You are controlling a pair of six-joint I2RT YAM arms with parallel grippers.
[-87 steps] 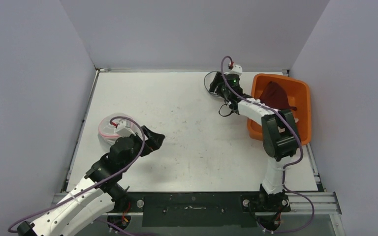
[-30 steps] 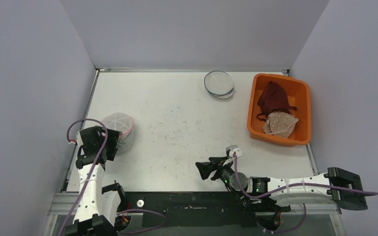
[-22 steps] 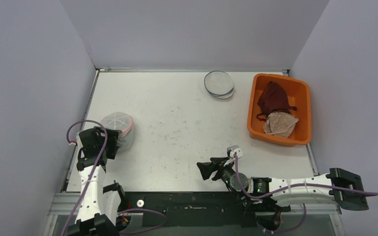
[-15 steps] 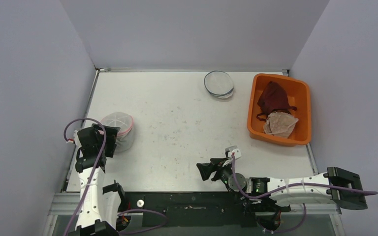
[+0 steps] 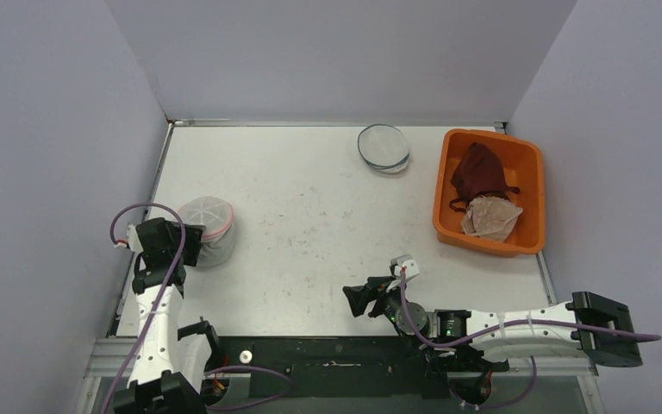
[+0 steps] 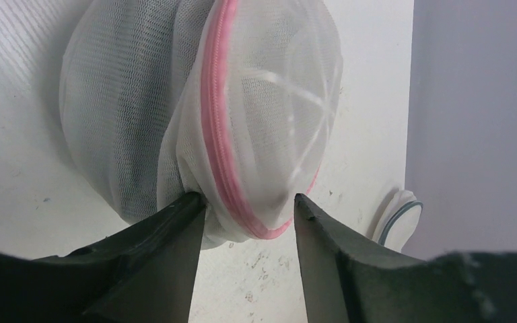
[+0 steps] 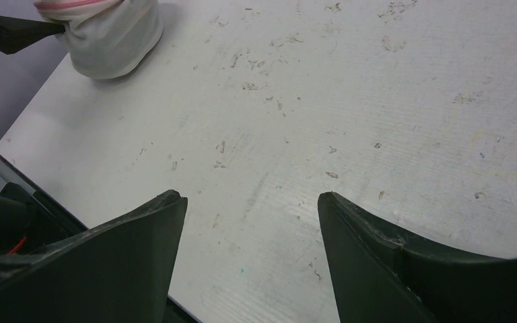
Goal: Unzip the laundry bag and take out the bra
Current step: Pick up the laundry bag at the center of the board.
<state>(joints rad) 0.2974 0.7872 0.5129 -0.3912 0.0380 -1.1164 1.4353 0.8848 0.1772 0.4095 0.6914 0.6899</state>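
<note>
Plain lilac walls on three sides; scuffed white table. Top view: an orange tub is noted at the far right corner, with two garments lying in it. The laundry bag, a domed white mesh pouch, is found well apart from the tub, at the opposite side of the table. The left gripper is set against the bag's side away from the tub. The right gripper hangs low, between bag and tub but nearer the front edge. Left wrist view: the jaws are seen about half open, astride the bag's lower edge, with the pink zip band between them. Both fingertips touch mesh, but a firm clamp is not shown. The zip looks closed and no pull can be found. The bra cannot be made out. Right wrist view: jaws spread wide, nothing held, only bare table between them. Judged light, soft and yielding; the bag is likely to slide or crumple under a one-sided pull. Hold is best taken on the stiffer zip seam.
</note>
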